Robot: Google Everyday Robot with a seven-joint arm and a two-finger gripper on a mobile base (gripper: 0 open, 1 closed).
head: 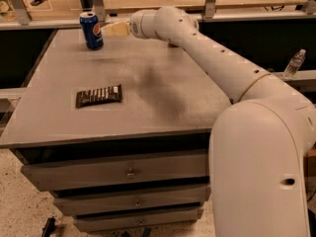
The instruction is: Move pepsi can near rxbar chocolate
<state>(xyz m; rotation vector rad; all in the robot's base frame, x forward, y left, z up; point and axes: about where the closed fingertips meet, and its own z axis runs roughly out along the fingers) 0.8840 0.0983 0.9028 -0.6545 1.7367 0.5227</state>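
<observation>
Fingers (116,29) of the cream-coloured gripper (104,31), spread or closed I cannot tell, point at and sit just beside the small blue pepsi can (92,31) standing upright at the grey table's (163,98) far left corner, well apart from the flat dark-brown rxbar chocolate (98,96) lying nearer the front.

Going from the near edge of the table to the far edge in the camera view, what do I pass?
rxbar chocolate → pepsi can. The gripper hangs about level with the can, just right of it in the picture, so I leave it unordered.
</observation>
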